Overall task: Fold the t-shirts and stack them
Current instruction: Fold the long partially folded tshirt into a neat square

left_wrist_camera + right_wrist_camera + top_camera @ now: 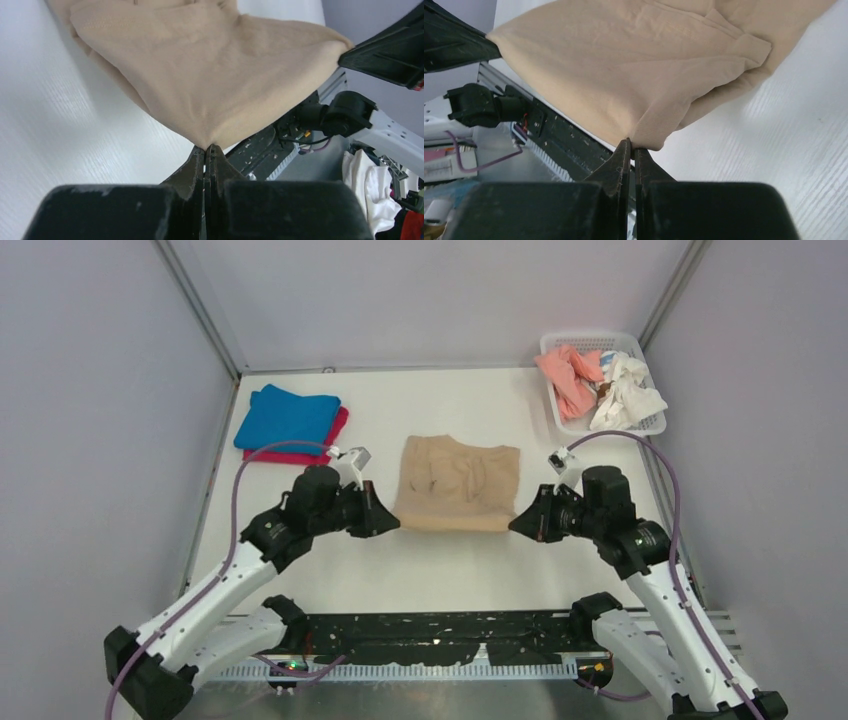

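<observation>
A tan t-shirt [458, 483] lies partly folded in the middle of the white table. My left gripper [396, 523] is shut on its near left corner, the cloth pinched at the fingertips [205, 148]. My right gripper [514, 523] is shut on the near right corner, where the tan t-shirt [644, 65] bunches at the tips [632, 144]. In the left wrist view the tan t-shirt [210, 65] rises from the table between both grippers. A folded blue t-shirt [286, 418] lies on a magenta one [318, 448] at the back left.
A white mesh basket [556, 412] at the back right holds a salmon-pink t-shirt [568, 375] and a white one [625, 392]. A black rail [430, 628] runs along the near table edge between the arm bases. Grey walls close in both sides.
</observation>
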Motion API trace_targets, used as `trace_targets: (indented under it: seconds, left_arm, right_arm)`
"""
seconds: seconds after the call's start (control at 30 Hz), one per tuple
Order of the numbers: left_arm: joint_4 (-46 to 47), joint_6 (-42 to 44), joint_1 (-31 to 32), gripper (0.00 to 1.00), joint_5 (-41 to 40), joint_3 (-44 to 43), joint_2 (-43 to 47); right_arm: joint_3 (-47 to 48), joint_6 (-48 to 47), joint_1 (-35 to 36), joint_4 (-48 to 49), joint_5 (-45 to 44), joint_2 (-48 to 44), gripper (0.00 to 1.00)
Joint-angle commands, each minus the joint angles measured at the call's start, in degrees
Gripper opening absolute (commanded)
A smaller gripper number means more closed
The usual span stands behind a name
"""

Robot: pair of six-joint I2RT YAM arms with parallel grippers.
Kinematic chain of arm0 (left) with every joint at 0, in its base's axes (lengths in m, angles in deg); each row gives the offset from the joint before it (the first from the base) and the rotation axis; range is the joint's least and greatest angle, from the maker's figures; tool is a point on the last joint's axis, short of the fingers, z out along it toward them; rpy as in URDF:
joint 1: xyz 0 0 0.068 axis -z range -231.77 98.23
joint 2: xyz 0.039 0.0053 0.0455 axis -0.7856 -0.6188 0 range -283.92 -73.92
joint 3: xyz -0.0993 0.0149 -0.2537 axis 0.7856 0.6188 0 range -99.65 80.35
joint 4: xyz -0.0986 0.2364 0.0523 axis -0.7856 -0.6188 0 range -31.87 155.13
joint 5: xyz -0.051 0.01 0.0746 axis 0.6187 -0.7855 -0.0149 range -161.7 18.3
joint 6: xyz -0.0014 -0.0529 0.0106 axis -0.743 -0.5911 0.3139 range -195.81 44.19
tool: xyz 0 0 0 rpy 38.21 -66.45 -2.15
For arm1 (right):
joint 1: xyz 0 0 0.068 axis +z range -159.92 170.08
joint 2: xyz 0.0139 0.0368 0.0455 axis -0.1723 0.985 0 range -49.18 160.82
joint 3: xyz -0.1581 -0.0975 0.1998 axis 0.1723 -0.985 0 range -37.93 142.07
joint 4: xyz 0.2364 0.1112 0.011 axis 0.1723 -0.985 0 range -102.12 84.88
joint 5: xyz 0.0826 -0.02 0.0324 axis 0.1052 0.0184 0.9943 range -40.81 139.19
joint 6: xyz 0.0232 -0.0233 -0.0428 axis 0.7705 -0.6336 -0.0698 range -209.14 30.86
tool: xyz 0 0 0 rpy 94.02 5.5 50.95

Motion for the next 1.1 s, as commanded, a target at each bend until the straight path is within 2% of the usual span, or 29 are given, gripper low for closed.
trace_targets:
  seconds: [0.0, 0.13, 0.33, 0.5, 0.63, 0.73, 0.9, 1.07]
  left_arm:
    - [-4.7, -0.5, 0.1, 0.0, -1.9, 0.6, 8.7]
    - [-3.2, -1.3, 0.0, 0.0, -3.4, 1.6, 9.3]
    - [-2.9, 2.5, 0.0, 0.0, -7.8, -5.0, 3.8]
    - [-2.7, 5.1, -1.1, 0.0, -11.2, -9.8, -2.9]
    - [-1.6, 5.4, -4.8, 0.0, -10.2, -13.7, -9.2]
    - [0.0, 6.2, -7.0, 0.0, -8.4, -16.7, -13.9]
    - [-0.5, 7.9, -9.7, 0.0, -8.1, -24.0, -23.3]
    - [-0.8, 9.3, -12.1, 0.0, -4.4, -31.2, -32.5]
  right_arm:
    - [3.7, -1.5, -0.1, -7.1, 7.4, -1.6, 0.06]
    - [3.7, -0.1, -0.1, -7.1, 3.8, -2.8, 0.06]
    - [6.1, 1.3, -0.1, -7.3, -3.3, -1.5, 0.06]
    - [8.6, 2.7, -0.3, -2.4, -8.3, 5.3, 0.06]
    - [10.4, 4.5, -0.9, 6.0, -13.9, 9.6, 0.06]
    - [11.6, 5.8, -1.3, 12.2, -14.2, 14.6, 0.06]
    - [16.5, 6.5, -2.6, 15.1, -15.7, 25.4, 0.06]
    - [20.4, 7.2, -4.1, 19.4, -17.6, 32.6, 0.06]
